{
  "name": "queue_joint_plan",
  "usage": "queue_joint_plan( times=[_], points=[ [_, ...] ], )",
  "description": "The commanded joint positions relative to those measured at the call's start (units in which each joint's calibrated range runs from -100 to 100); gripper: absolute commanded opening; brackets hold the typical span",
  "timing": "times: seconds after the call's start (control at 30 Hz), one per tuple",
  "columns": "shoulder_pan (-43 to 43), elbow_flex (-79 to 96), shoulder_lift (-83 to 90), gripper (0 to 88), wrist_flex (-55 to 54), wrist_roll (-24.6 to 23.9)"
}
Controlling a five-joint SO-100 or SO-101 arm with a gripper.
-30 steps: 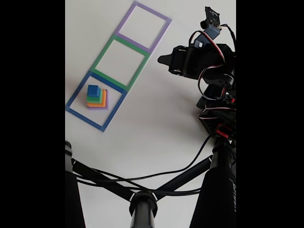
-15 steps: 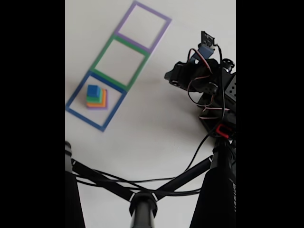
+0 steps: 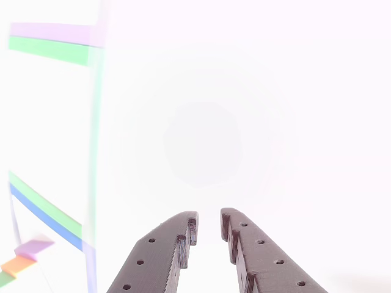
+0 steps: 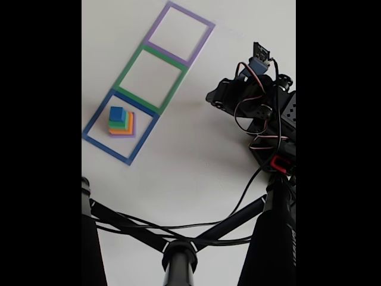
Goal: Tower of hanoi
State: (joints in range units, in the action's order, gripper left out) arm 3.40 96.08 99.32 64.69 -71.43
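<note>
The tower of hanoi is a small stepped stack with the blue cube on top, then green, orange and purple. It stands inside the blue square outline at the left of the fixed view. The other view catches its purple and orange edges at the bottom left corner. My gripper is folded back on the arm at the right, far from the stack. Seen from the other view, the gripper hovers over bare white table, its dark fingers nearly together with nothing between them.
A green square outline and a purple one continue the row beyond the blue one. Black stand poles and cables cross the bottom of the fixed view. The arm's base sits at the right edge.
Over the last second the arm has drawn back to the right, away from the squares. In the last half second it barely moves. The stack has stayed put.
</note>
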Motion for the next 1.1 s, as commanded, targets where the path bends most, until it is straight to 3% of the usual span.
queue_joint_plan(
  times=[0.0, 1.07],
  points=[
    [-0.6, -0.3, 0.6, 0.0, 0.3, 0.3],
    [0.1, -0.3, 0.6, 0.8, 0.3, -1.5]
  ],
)
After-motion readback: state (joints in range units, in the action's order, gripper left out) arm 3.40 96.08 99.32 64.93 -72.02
